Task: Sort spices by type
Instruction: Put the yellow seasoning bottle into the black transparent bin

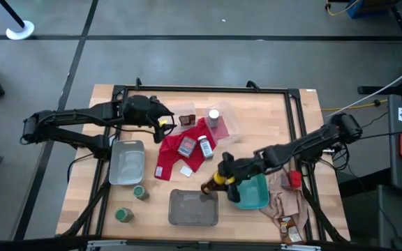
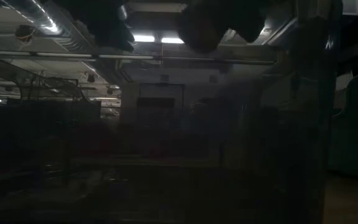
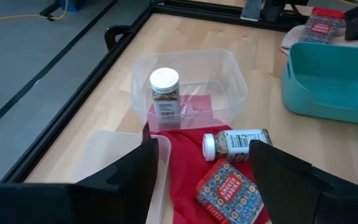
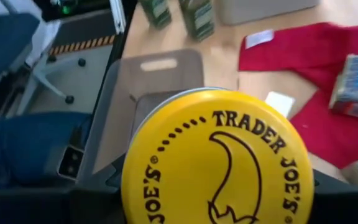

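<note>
My right gripper (image 1: pixel 223 176) is shut on the yellow-labelled jar (image 1: pixel 215 183), between the grey tray (image 1: pixel 194 208) and the teal tray (image 1: pixel 253 194). My left gripper (image 1: pixel 165 123) is open above the far left part of the red cloth (image 1: pixel 180 153). Between its fingers, the left wrist view shows a white-capped bottle (image 3: pixel 236 144) lying on the cloth and a red tin (image 3: pixel 229 190). Another white-capped bottle (image 3: pixel 165 93) stands in a clear tray (image 3: pixel 235 81). Two green-lidded jars (image 1: pixel 140 192) (image 1: pixel 123 215) stand near the table's near left. A brown packet (image 1: pixel 185 120) lies beyond the cloth. My right gripper holds the yellow-labelled jar between its two fingers (image 4: pixel 92 199), one on each side of its body. The jar's round yellow end (image 4: pixel 219 162) faces the wrist camera and hides the place of contact. In the high view the jar lies slanted, its dark end (image 1: pixel 206 187) toward the grey tray.
A second clear tray (image 1: pixel 128 162) sits left of the red cloth. The beige cloth (image 1: pixel 285 202) at the near right carries a red tin (image 1: pixel 294 179) and brown packets (image 1: pixel 289 224). The black frame rail (image 1: pixel 208 89) runs around the table. The low view is dark.
</note>
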Tool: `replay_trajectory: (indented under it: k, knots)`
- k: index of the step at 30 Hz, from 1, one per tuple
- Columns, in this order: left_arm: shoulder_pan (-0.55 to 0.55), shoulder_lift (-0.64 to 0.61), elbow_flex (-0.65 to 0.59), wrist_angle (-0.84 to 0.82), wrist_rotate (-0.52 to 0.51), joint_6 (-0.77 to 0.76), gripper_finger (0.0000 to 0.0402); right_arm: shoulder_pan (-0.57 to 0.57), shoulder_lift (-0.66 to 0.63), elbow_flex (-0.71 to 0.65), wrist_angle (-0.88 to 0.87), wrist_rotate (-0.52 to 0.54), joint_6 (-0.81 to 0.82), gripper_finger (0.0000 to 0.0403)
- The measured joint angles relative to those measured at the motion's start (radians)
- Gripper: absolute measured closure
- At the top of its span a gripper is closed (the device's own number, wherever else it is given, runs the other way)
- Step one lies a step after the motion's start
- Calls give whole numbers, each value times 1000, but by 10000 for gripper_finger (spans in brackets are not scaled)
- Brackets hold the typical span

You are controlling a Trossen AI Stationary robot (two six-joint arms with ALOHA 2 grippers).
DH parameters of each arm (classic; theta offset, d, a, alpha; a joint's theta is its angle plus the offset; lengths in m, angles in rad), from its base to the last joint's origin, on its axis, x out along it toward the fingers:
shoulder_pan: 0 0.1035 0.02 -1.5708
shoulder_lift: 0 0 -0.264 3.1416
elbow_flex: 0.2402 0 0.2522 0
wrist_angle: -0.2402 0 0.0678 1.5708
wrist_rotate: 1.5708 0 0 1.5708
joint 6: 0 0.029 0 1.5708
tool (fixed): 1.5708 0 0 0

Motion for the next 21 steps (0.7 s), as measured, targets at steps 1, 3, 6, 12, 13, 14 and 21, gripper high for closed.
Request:
replay_trajectory:
  k: [1, 3, 6, 12, 13, 14, 21]
  knots:
    - [-3, 0, 0, 0, 0, 0, 167, 6, 13, 0, 10, 0, -8, 182]
    - [-9, 0, 0, 0, 0, 0, 167, 18, 32, 0, 7, -1, -28, 182]
    - [-13, 0, 0, 0, 0, 0, 167, 33, 54, 0, 6, -1, -56, 182]
    - [-13, 0, 0, 0, 0, -7, 167, 45, 70, 0, 3, -18, -106, 182]
    - [-13, 0, 0, 0, 0, -8, 167, 43, 70, 0, 4, -19, -110, 182]
    - [-13, 0, 0, 0, 0, -10, 167, 43, 70, 0, 5, -19, -123, 182]
    - [-13, 0, 0, 0, 0, -10, 167, 43, 72, 0, 10, -19, -195, 182]
